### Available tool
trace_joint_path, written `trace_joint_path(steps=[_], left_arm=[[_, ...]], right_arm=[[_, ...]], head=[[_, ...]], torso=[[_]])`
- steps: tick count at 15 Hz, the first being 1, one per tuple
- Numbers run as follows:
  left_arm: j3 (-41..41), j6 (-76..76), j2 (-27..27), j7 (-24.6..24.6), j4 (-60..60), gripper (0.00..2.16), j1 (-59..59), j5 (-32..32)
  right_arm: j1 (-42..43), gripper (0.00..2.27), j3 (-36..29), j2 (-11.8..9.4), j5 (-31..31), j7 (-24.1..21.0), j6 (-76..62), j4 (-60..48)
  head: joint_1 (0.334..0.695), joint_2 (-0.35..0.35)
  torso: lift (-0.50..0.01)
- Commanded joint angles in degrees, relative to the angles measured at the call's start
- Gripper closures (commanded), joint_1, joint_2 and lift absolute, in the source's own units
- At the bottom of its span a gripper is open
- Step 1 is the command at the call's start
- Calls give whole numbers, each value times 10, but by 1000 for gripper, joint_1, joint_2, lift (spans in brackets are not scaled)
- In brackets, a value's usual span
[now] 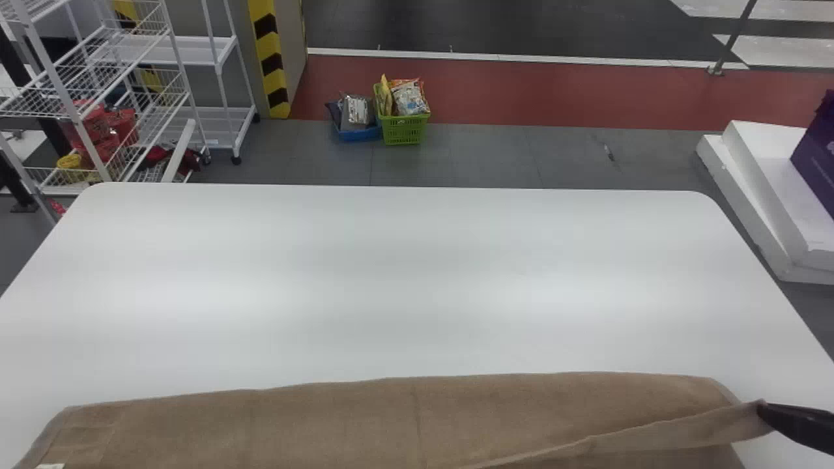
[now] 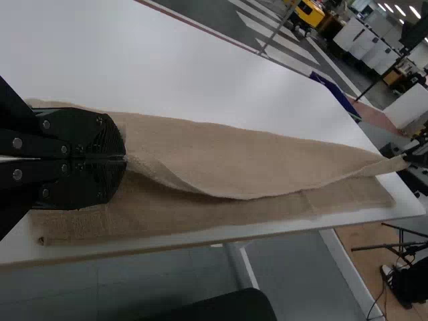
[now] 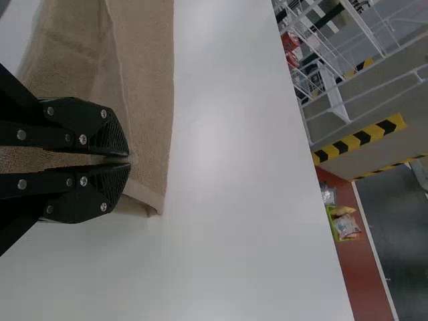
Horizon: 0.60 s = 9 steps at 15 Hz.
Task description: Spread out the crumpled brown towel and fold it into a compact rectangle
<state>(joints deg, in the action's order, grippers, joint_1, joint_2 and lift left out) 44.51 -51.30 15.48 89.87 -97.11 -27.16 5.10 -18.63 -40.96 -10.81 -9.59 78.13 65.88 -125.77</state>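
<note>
At the head view's lower right, my right gripper [image 1: 763, 410] is shut on a corner of the brown towel [image 1: 365, 417], holding that edge raised above the rest. The towel lies long and flat across the table's near side. In the right wrist view my right gripper [image 3: 129, 160] pinches the towel [image 3: 144, 87] with its fingertips together. My left gripper [image 2: 126, 158] is shut on the towel's other end in the left wrist view, where the towel [image 2: 247, 157] stretches between both grippers, its lifted edge sagging over the lower layer.
The white table [image 1: 391, 273] extends beyond the towel. Behind it on the floor stand a green basket [image 1: 404, 130] and a blue basket [image 1: 359, 134]. A white wire rack [image 1: 189, 111] is at the back left, white slabs [image 1: 749, 195] at the right.
</note>
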Motion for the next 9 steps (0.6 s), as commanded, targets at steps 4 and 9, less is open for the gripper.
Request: trace_joint_path(steps=[4, 9], left_arm=[[3, -4, 0, 0, 0, 1723, -4, 0], [-4, -15, -2, 0, 2, 1723, -8, 2]], right_arm=[[-4, 1021, -5, 1, -3, 2, -12, 3], [-28, 1021, 15, 5, -15, 2, -62, 4]], head=[[695, -54], [695, -53]], torso=[[-127], [-127]])
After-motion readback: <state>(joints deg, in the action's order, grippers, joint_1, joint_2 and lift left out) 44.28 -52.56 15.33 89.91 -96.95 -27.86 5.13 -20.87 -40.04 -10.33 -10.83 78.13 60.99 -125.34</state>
